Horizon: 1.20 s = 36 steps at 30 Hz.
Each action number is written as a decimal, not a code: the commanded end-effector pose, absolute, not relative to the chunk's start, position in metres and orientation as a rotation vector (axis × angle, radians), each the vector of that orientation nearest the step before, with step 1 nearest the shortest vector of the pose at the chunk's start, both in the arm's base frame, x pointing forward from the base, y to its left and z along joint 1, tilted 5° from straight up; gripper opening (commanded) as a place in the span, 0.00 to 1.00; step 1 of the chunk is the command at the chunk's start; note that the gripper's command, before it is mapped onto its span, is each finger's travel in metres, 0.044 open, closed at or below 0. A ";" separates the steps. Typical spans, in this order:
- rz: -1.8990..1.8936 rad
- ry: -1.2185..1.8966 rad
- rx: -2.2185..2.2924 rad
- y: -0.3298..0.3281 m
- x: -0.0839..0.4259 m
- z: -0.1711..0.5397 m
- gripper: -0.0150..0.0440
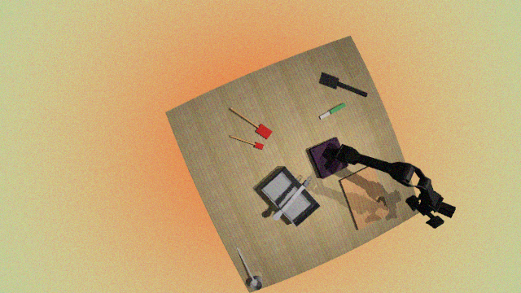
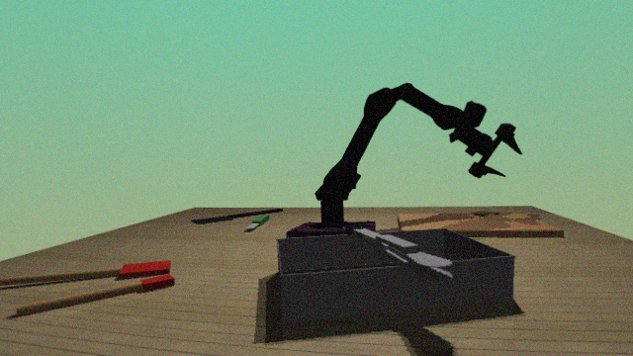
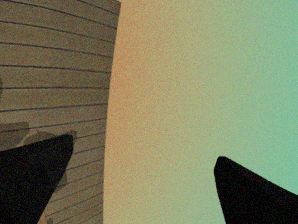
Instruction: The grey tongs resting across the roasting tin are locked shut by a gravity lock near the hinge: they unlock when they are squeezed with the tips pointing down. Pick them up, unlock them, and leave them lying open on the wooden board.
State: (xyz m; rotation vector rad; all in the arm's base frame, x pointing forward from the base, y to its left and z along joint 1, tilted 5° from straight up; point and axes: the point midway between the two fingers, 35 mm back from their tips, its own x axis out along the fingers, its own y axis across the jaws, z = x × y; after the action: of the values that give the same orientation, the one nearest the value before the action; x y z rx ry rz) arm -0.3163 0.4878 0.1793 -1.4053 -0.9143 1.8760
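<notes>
The grey tongs rest across the roasting tin, with both ends reaching past its long rims. Their two arms lie close together; the lock itself is too small to make out. The wooden board lies flat on the table, with the arm's shadow over part of it. My gripper is open and empty, high in the air beyond the board's outer side, well away from the tongs. The tongs are not in the wrist view.
The arm's purple base stands between the tin and a black spatula. A green-and-white item and two red-headed tools lie on the table. A grey ladle-like tool is at a corner.
</notes>
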 end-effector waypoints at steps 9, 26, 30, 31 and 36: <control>1.860 -0.637 -1.358 0.510 -0.261 0.171 0.69; 1.513 0.529 -0.874 0.533 -0.039 0.130 0.69; 1.332 0.787 -0.687 0.522 0.019 0.121 0.69; 1.288 0.841 -0.643 0.519 0.031 0.119 0.69; 1.007 1.107 -0.373 0.493 0.102 0.111 0.69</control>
State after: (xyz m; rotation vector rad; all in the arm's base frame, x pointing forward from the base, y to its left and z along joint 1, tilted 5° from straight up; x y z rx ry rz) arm 0.0656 0.5094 0.1163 -0.5186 0.9632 1.1637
